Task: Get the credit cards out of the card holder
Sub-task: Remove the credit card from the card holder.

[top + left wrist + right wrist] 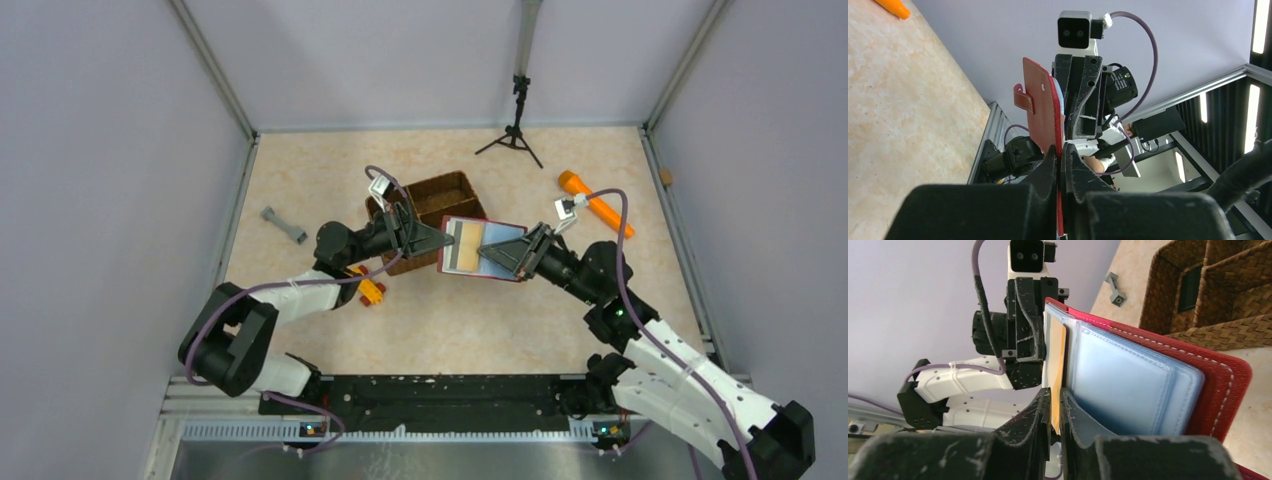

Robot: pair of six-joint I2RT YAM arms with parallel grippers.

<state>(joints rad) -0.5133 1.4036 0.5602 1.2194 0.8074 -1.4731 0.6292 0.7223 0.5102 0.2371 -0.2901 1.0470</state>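
The dark red card holder [480,272] hangs open in the air between my two grippers, in front of the basket. My left gripper [440,240] is shut on its left edge; the left wrist view shows the red cover [1043,110] edge-on in the jaws of that gripper [1062,156]. My right gripper [512,252] reaches in from the right. In the right wrist view this gripper [1055,399] is shut on the tan-gold credit card [1057,355], which stands edge-on beside the pale blue pockets [1123,380]. The black card lies in a compartment of the basket.
A brown wicker divided basket [432,195] stands just behind the holder. An orange-yellow toy car [370,291] lies under the left arm. A grey dumbbell-shaped piece [284,225] lies at the left, an orange stick-shaped object [595,205] at the right, and a black tripod [515,135] at the back.
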